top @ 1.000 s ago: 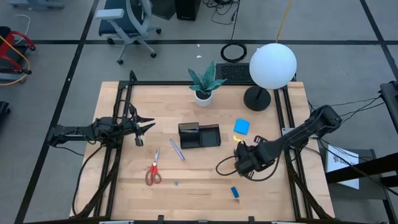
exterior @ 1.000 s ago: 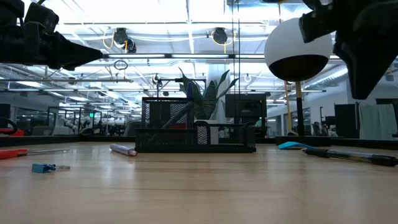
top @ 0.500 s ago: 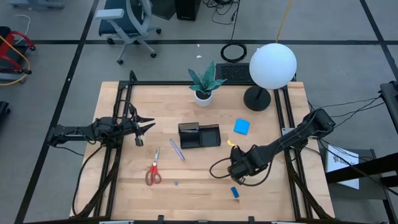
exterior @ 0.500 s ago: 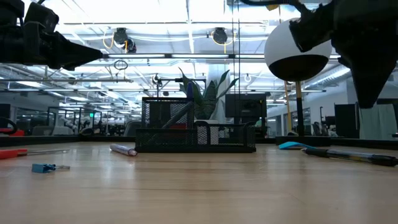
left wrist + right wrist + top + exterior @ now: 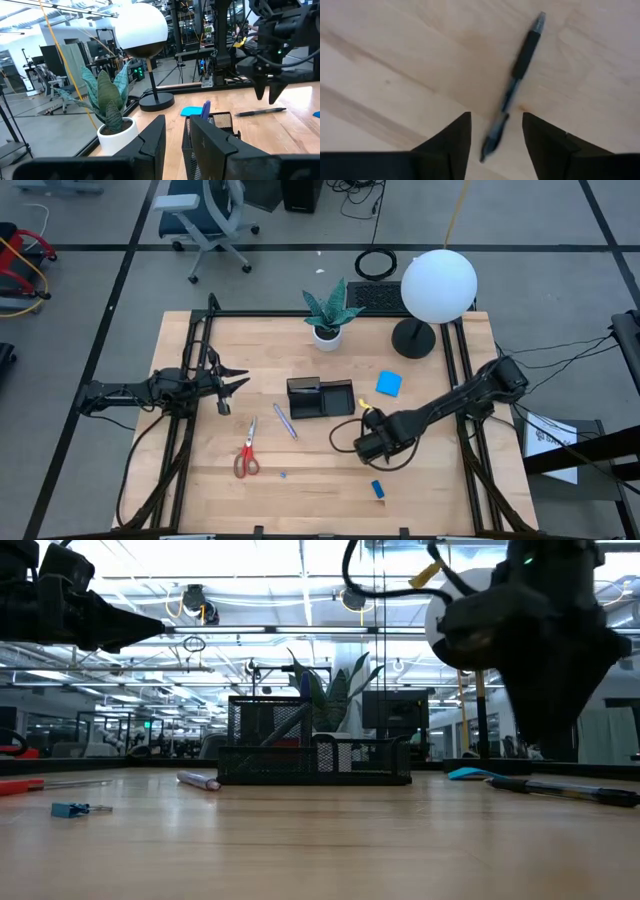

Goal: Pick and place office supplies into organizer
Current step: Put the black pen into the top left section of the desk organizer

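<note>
Right gripper (image 5: pixel 492 142) hangs over the worktop (image 5: pixel 310 470) just right of the organizer (image 5: pixel 321 398), fingers parted with a gap, straddling a dark pen (image 5: pixel 512 86) lying flat on the wood, not holding it. Left gripper (image 5: pixel 172 145) waits well to the left of the organizer, its 2 fingers narrowly apart, holding nothing. Red-handled scissors (image 5: pixel 246 452) and a purple pen (image 5: pixel 285 421) lie left of the organizer, the blue note pad (image 5: pixel 389 384) to its right, a small blue block (image 5: pixel 377 489) near the front edge.
</note>
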{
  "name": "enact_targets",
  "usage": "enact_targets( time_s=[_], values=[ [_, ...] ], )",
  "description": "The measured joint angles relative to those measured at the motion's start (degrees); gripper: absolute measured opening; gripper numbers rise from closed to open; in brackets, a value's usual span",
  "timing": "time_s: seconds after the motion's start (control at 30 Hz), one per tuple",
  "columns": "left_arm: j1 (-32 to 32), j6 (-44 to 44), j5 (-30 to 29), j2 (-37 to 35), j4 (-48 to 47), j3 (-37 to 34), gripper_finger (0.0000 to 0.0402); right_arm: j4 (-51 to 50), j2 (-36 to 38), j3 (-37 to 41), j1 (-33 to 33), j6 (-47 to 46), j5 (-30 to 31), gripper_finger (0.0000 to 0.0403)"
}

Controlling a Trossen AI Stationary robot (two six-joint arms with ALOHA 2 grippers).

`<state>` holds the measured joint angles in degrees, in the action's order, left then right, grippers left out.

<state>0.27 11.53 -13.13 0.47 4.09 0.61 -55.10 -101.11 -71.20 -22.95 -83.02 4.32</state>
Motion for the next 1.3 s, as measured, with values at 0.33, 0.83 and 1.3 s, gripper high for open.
enact_targets(
  time_s=[0.33, 0.83, 1.3],
  values=[
    [0.0, 0.0, 0.0, 0.0, 0.0, 0.0, 0.0097, 0.4, -2.2, 0.1, 4.3, -1.6, 0.1, 0.018],
    [0.0, 0.0, 0.0, 0.0, 0.0, 0.0, 0.0097, 0.2, -4.2, 0.1, 9.1, 4.3, -4.7, 0.014],
    [0.0, 0.0, 0.0, 0.0, 0.0, 0.0, 0.0097, 8.0, -3.8, 6.3, 9.0, 4.5, -7.6, 0.013]
  ],
)
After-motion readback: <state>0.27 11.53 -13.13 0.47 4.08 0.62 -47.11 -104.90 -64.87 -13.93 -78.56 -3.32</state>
